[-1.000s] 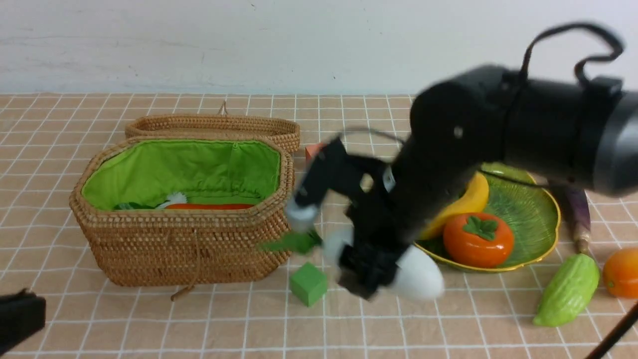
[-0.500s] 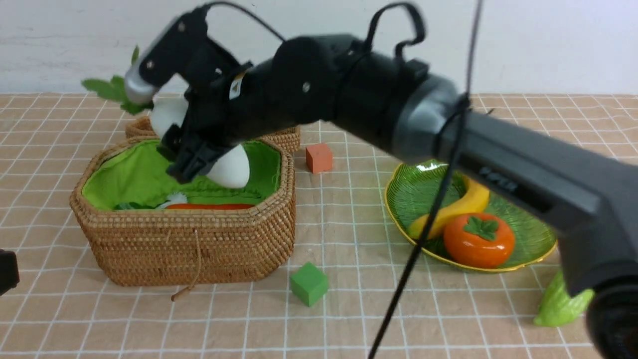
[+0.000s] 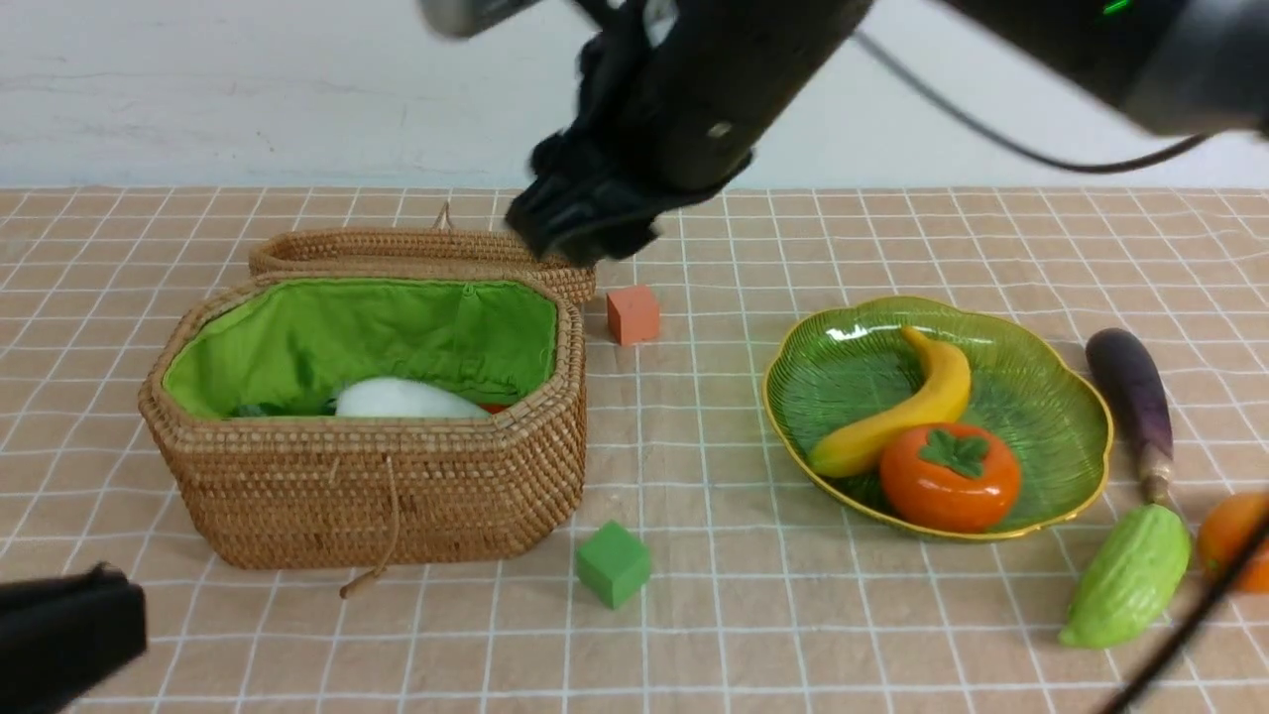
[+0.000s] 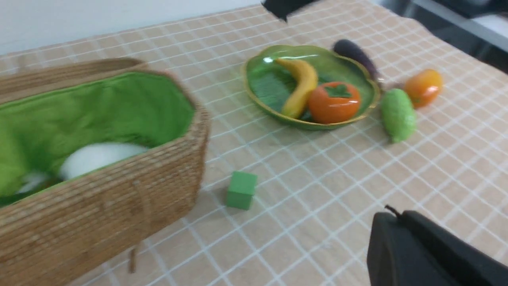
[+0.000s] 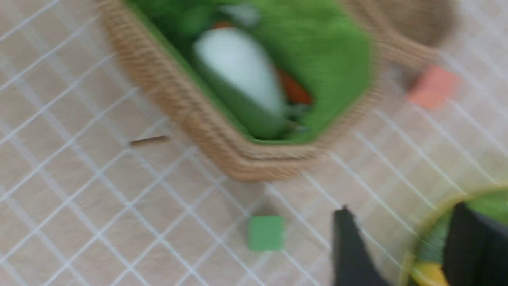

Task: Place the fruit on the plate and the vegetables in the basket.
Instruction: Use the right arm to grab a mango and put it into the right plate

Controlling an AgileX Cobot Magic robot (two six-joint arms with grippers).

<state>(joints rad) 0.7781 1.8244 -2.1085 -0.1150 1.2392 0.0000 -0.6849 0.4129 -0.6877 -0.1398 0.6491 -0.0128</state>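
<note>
The white radish (image 3: 406,400) lies inside the green-lined wicker basket (image 3: 367,486), with a bit of the orange carrot (image 3: 493,407) beside it. My right gripper (image 3: 585,233) hangs open and empty, high above the basket's back right corner. On the green plate (image 3: 843,367) rest the banana (image 3: 892,416) and the round orange fruit (image 3: 950,476). The eggplant (image 3: 1130,397), bumpy gourd (image 3: 1130,575) and mango (image 3: 1229,531) lie on the cloth right of the plate. My left gripper (image 4: 391,216) is shut, high at the front left.
The basket's shallow lid (image 3: 416,248) leans behind it. An orange cube (image 3: 634,313) sits between lid and plate, and a green cube (image 3: 614,563) sits in front of the basket's right end. A black cable (image 3: 1190,625) crosses the lower right corner.
My right gripper carried the radish from the cloth over the basket and let go. The radish now lies inside, and the gripper has risen up and to the right.
</note>
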